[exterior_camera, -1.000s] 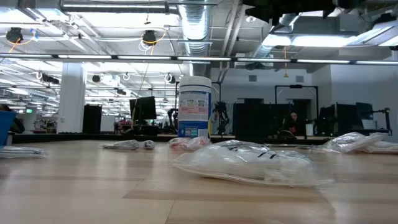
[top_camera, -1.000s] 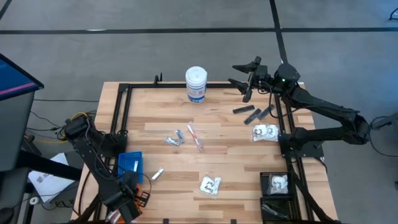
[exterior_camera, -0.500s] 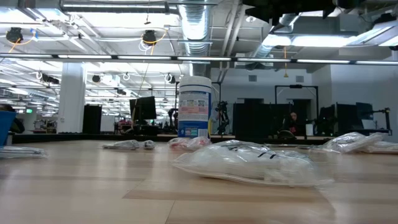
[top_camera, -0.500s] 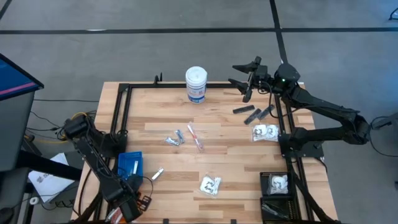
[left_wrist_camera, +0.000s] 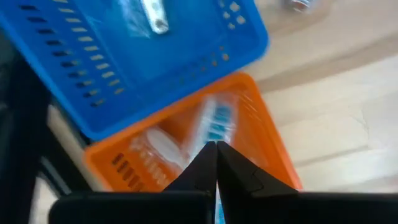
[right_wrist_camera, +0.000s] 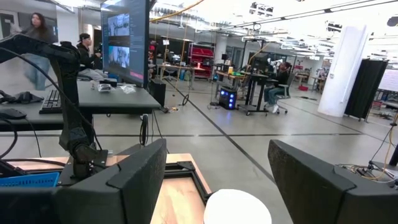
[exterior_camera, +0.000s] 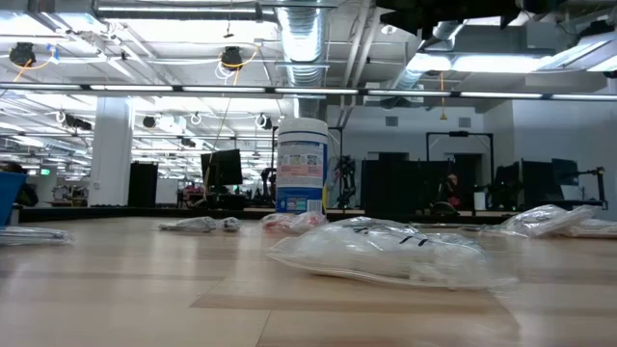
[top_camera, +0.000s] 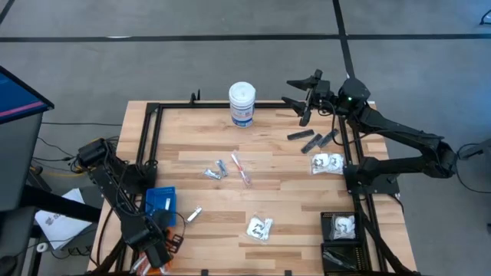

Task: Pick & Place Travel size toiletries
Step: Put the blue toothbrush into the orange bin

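The left gripper (top_camera: 157, 247) hangs over the near left corner of the table, its two dark fingers (left_wrist_camera: 205, 163) pressed together into a point with nothing visibly held between them. Directly below the fingertips sits the orange bin (left_wrist_camera: 261, 143), holding a blurred white-and-blue stick (left_wrist_camera: 216, 121) and a pale item beside it (too smeared to name). Just beyond the orange bin, touching its far edge, is the blue bin (top_camera: 159, 204), with a small silver tube (left_wrist_camera: 154, 15) lying in it. Farther out from this gripper, toward the table's middle, lie one small silver tube (top_camera: 193, 214) just past the blue bin, a clear packet (top_camera: 259, 228) with white contents, a cluster of silver-blue tubes (top_camera: 215, 170) and thin white-and-red sticks (top_camera: 241, 168). The right gripper (top_camera: 298, 92) is held up at the far right corner of the table, fingers (right_wrist_camera: 134, 174) spread wide apart and empty. The white canister (top_camera: 242, 103) stands beside it, toward the table's middle, its round top (right_wrist_camera: 237, 207) showing between the fingers in the right wrist view. Just nearer than this gripper lie three slim black pieces (top_camera: 313, 139), and nearer again a second clear packet (top_camera: 327, 162). At the near right corner, well apart from it, a black bin (top_camera: 339, 228) holds a white-filled packet.
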Available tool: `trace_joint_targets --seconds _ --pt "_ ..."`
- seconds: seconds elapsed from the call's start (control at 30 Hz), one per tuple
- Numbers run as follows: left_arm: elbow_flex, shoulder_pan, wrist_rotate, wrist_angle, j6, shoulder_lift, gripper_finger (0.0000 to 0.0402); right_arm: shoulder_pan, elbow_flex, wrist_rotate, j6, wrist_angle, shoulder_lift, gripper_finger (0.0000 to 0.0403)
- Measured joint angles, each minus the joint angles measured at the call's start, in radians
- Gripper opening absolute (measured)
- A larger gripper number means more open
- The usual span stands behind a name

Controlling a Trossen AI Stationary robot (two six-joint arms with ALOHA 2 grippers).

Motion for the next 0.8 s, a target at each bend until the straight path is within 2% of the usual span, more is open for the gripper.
trace_joint_targets --seconds 0.3,0.5,0.8 --pt "0.0 0.0 0.0 -0.06 0.018 0.0 0.0 0.0 0.0 0.0 0.0 0.0 0.0 0.0276" --pt "0.0 0.0 -0.003 -0.042 0.017 0.0 0.0 0.0 0.0 0.0 0.0 0.0 0.0 0.0276" --pt "-0.1 0.001 -0.005 0.132 0.019 -0.001 0.0 0.0 0.0 0.0 0.0 -0.001 0.0 0.0276"
